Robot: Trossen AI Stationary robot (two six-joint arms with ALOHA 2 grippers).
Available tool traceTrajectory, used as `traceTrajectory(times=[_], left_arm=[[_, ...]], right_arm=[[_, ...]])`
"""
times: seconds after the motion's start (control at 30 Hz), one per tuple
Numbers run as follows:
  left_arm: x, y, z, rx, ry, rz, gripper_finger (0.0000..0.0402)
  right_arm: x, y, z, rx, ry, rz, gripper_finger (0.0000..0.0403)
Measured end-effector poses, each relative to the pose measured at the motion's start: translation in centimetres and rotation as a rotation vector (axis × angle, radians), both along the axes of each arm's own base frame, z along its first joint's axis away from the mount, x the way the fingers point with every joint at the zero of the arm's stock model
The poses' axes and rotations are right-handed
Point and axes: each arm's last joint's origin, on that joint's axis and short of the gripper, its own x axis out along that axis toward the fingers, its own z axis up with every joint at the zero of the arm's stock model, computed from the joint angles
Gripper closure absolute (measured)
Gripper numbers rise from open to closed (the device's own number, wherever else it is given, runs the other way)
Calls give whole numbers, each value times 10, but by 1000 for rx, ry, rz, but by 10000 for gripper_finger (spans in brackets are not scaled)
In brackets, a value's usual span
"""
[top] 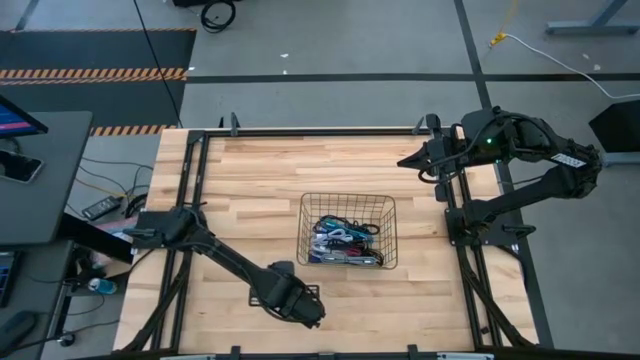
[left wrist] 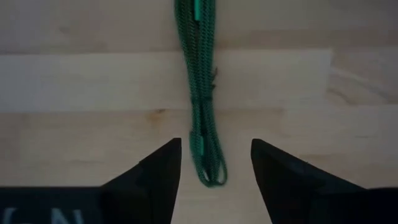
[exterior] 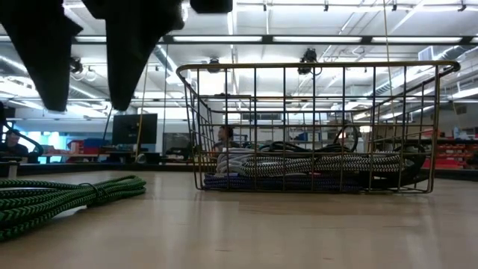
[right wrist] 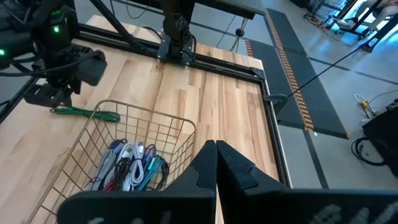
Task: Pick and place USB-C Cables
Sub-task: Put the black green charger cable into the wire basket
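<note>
A green braided USB-C cable (left wrist: 202,93) lies bunched lengthwise on the wooden table near its front left, also seen in the low view (exterior: 67,196) and the right wrist view (right wrist: 84,112). My left gripper (left wrist: 216,146) points straight down over one end of it, open, with a finger on either side and clear above it (exterior: 88,104). The gold wire basket (top: 347,196) at mid-table holds several more cables (top: 345,240) in white, purple, teal and black. My right gripper (right wrist: 216,146) is shut and raised at the table's far right (top: 405,160).
Black frame rails (top: 190,200) run along the table's left and right sides and its far edge. Bare wood lies between the green cable and the basket (exterior: 314,127). A person (exterior: 222,136) sits in the room beyond the table.
</note>
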Motion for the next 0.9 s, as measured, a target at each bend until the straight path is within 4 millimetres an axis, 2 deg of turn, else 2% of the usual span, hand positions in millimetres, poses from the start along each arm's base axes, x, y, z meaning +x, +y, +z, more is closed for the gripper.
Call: traceTrajectory(times=[0.2, 0.73, 0.9], left_arm=[[-3, -1, -13, 24, 77, 15, 207], [7, -8, -49, 43, 105, 35, 207], [9, -9, -54, 45, 110, 37, 207]], right_arm=[[0, 0, 0, 7, 0, -4, 399], [2, 0, 2, 12, -21, -6, 399], [2, 0, 2, 17, -21, -9, 399]])
